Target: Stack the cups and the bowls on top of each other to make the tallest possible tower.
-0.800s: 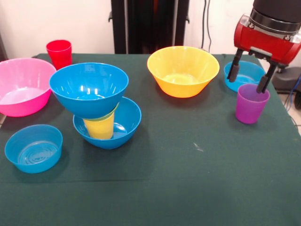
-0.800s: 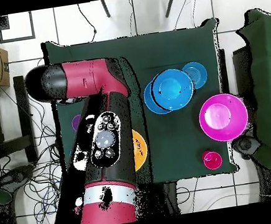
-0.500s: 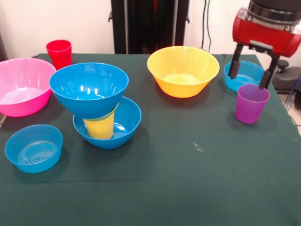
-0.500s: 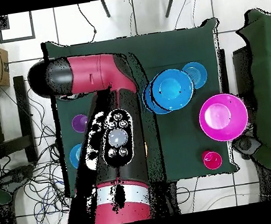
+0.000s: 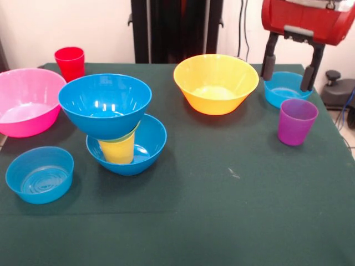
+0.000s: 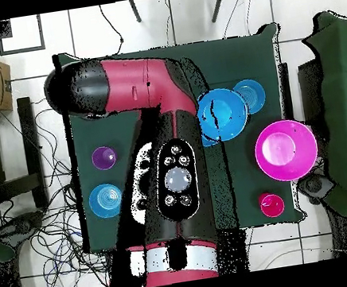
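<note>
Right now your claw [image 5: 287, 60] hangs with its two dark fingers [image 5: 268, 57] spread wide and empty, high above the table in front of the small light-blue bowl [image 5: 285, 88] and clear of the purple cup [image 5: 297, 121], which stands upright on the green tabletop [image 5: 222, 210] just in front of that bowl. You see the tower [image 5: 113, 124] toward the other side: a blue bowl as base, the yellow cup [image 5: 117, 151] in it, what looks like a green rim, and a blue bowl on top. The yellow-orange bowl [image 5: 216, 83] sits between tower and claw. The pink bowl [image 5: 25, 101], red cup [image 5: 70, 62] and another light-blue bowl [image 5: 40, 174] lie beyond the tower.
</note>
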Motion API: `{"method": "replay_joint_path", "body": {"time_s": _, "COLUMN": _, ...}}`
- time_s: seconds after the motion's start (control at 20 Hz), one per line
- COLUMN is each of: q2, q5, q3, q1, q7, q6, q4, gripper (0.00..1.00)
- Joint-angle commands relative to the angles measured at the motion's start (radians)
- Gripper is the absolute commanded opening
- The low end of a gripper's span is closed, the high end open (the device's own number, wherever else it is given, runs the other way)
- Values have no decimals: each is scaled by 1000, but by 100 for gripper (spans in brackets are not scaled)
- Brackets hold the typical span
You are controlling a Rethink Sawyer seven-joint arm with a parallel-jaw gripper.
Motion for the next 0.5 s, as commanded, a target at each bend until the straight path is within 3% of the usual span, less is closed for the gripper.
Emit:
{"method": "replay_joint_path", "body": {"time_s": 0.05, "q2": 14, "q5": -111, "q3": 150, "q1": -9, "q7": -237, "q6": -13, "q4": 126, "gripper": 100}}
{"method": "replay_joint_path", "body": {"time_s": 0.5, "q2": 6, "q5": -132, "q3": 176, "q1": -6, "q7": -179, "q6": -36, "q4": 145, "gripper": 100}}
